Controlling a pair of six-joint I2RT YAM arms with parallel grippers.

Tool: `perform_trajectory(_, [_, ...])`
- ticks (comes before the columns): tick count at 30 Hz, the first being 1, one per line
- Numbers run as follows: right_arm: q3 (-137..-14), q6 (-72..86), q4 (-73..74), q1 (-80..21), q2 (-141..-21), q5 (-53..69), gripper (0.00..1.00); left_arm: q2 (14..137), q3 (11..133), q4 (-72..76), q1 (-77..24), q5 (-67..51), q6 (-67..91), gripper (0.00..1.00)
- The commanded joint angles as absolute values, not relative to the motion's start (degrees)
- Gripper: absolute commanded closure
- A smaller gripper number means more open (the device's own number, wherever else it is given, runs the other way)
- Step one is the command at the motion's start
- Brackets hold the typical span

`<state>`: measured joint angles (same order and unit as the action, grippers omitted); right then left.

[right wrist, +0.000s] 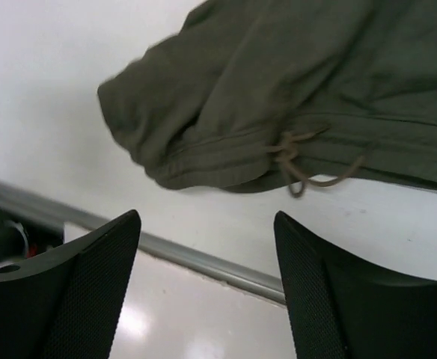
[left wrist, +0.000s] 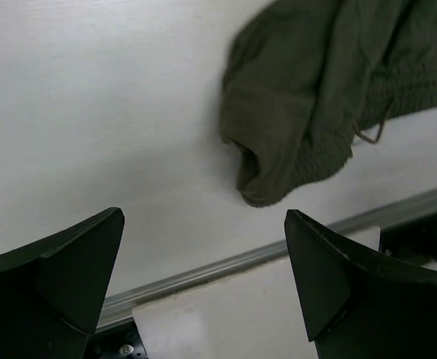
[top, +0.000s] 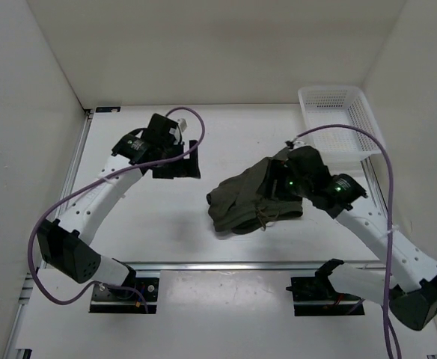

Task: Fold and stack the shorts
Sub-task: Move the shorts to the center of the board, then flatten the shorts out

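A big white table (top: 203,224) fills the space in front of me, with white walls around it. Two long white and black arms reach over it, the left arm (top: 102,198) on one side and the right arm (top: 387,243) on the other. The dark green shorts (top: 252,198) lie in a messy heap on the table, a bit to the right of the middle, not folded flat. A white basket (top: 337,123) with holes in its sides sits in the far right corner, near the shorts. A thin silver rail (top: 241,263) runs along the near side of the table. The left claw (left wrist: 203,217) is spread wide with nothing in it, and it hangs over bare table just to the left of the shorts. The right claw (right wrist: 205,221) is spread wide too and grips nothing. It hangs over the heap. A thin brown string (right wrist: 301,161) dangles from the puckered waist of the shorts, and its loose end lies on the table.
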<state>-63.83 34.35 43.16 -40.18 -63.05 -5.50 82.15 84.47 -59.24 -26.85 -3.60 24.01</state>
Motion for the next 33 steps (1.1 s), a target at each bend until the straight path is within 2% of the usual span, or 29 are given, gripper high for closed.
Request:
perform_trajectory(1, [-60.05, 35.68, 42.63, -34.12, -58.63, -4.94, 0.29, 79.27, 82.71, -55.65, -31.97, -6.67, 25.40, 0.00])
perform_trajectory(3, [-57.93, 36.29, 42.63, -31.13, -58.62, -2.91, 0.29, 81.81, 80.95, -54.59, -33.83, -7.38, 25.40, 0.00])
perform_trajectory(7, [-52.92, 38.67, 41.23, -27.26, -59.15, -0.97, 0.02, 90.07, 80.16, -53.17, -37.43, -7.31, 25.40, 0.00])
perform_trajectory(11, [-48.62, 39.29, 39.30, -19.63, -63.09, -0.97, 0.01, 97.37, 80.68, -51.95, -38.50, -6.06, 25.40, 0.00])
perform_trajectory(16, [-46.85, 36.75, 33.93, -10.47, -68.37, 0.88, 0.03, 101.41, 80.68, -48.79, -39.11, -12.02, 24.79, 0.00])
perform_trajectory(18, [-47.45, 35.86, 32.35, -8.01, -72.76, 1.41, 0.07, 102.56, 81.21, -48.08, -39.11, -13.53, 24.79, 0.19])
perform_trajectory(20, [-48.16, 35.25, 30.33, -7.21, -77.84, 0.53, 0.10, 103.71, 82.43, -48.08, -39.11, -13.01, 24.79, 0.56])
perform_trajectory(21, [-49.03, 35.24, 28.93, -7.21, -79.61, 0.53, 0.13, 104.32, 82.44, -48.08, -39.11, -13.01, 24.79, 0.82])
perform_trajectory(22, [-49.56, 35.24, 28.31, -7.21, -81.28, 1.05, 0.15, 104.33, 82.96, -48.08, -39.11, -13.01, 24.79, 0.90])
perform_trajectory(23, [-49.57, 35.24, 27.60, -7.21, -84.52, 1.05, 0.17, 104.33, 82.97, -48.08, -38.59, -13.53, 24.79, 0.90])
perform_trajectory(26, [-52.46, 34.72, 25.41, -7.73, -89.37, 3.77, 0.41, 102.67, 84.20, -48.08, -38.58, -13.54, 24.79, 0.90])
perform_trajectory(27, [-53.34, 34.72, 25.40, -8.26, -90.17, 3.78, 0.66, 102.05, 85.07, -48.08, -37.97, -13.54, 24.79, 0.90])
perform_trajectory(29, [-56.85, 34.72, 26.27, -8.88, -90.18, 5.01, 0.91, 99.77, 87.00, -49.29, -35.78, -13.54, 24.79, 0.90])
perform_trajectory(30, [-58.52, 34.72, 26.28, -9.75, -89.31, 5.01, 0.98, 98.89, 88.06, -50.00, -34.73, -13.54, 24.79, 0.90])
perform_trajectory(33, [-71.23, 33.24, 28.91, -11.51, -87.98, 6.32, 1.00, 95.89, 96.21, -55.95, -29.20, -11.87, 22.86, 0.90])
